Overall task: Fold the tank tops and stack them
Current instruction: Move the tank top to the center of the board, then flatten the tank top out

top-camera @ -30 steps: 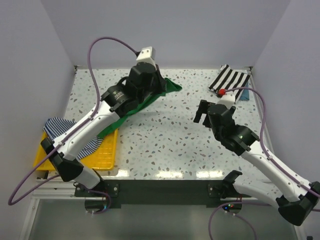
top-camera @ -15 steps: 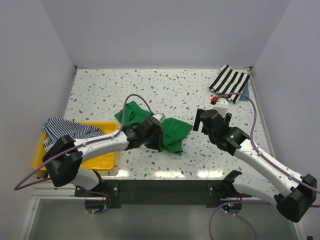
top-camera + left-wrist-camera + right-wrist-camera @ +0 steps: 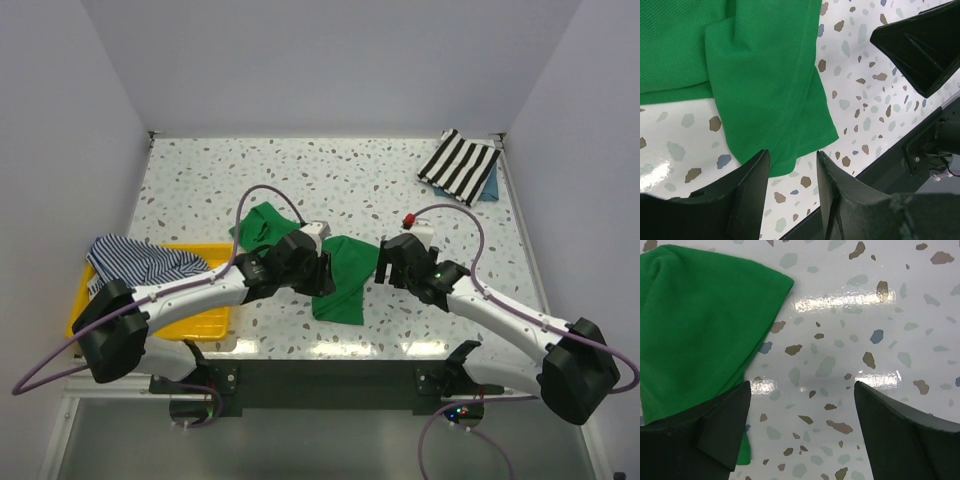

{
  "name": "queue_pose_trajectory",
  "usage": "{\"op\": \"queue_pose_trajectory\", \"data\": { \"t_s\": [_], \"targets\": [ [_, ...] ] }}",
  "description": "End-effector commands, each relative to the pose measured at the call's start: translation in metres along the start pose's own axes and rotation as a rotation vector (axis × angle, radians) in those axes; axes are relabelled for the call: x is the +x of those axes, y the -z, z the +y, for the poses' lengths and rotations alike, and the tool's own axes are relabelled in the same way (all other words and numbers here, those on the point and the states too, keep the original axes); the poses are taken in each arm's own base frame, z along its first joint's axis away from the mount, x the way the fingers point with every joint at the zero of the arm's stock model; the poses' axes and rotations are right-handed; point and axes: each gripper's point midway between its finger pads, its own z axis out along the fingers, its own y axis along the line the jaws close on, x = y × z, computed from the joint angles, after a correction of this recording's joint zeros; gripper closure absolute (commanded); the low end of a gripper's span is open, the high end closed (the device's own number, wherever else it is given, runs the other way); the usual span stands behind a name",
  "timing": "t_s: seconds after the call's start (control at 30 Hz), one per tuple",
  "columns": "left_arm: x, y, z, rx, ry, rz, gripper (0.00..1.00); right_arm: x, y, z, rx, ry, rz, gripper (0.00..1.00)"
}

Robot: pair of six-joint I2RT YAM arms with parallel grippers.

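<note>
The bright green tank top (image 3: 345, 272) lies crumpled on the table at front centre, with one part spread back to the left (image 3: 262, 226). My left gripper (image 3: 326, 281) hovers over it, open; in the left wrist view the green tank top's hem (image 3: 785, 150) lies just past the gripper (image 3: 792, 162), with nothing between the fingers. My right gripper (image 3: 384, 262) stands open at the cloth's right edge; the green tank top (image 3: 700, 325) reaches under its left finger (image 3: 725, 425). The navy-striped tank top (image 3: 140, 258) is draped over the yellow tray (image 3: 208, 312).
A black-and-white striped cloth (image 3: 461, 163) lies at the back right corner on something blue (image 3: 489, 189). The yellow tray sits at the front left edge. White walls enclose the table on three sides. The two arms' wrists stand close together.
My left arm swept the green tank top from the back of the table down to front centre and opened its jaws, letting go. My right arm moved left toward the cloth.
</note>
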Motion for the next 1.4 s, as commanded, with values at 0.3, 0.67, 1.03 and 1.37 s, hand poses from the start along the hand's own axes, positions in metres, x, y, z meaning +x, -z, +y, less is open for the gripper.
{"op": "queue_pose_trajectory", "data": {
  "t_s": [0.3, 0.67, 1.03, 1.37],
  "targets": [
    [-0.031, -0.027, -0.027, 0.030, -0.020, -0.004, 0.59, -0.054, -0.057, 0.016, -0.013, -0.128, -0.049, 0.44],
    [0.024, -0.027, -0.054, 0.115, -0.204, 0.153, 0.58, -0.042, -0.109, 0.026, -0.013, -0.083, 0.025, 0.50],
    [0.068, -0.044, -0.071, 0.079, -0.389, 0.209, 0.45, -0.027, -0.123, 0.023, 0.021, -0.088, 0.074, 0.85],
    [0.049, -0.073, -0.061, -0.053, -0.383, 0.089, 0.48, -0.025, -0.123, 0.026, 0.008, -0.099, 0.086, 0.97]
  ]
}}
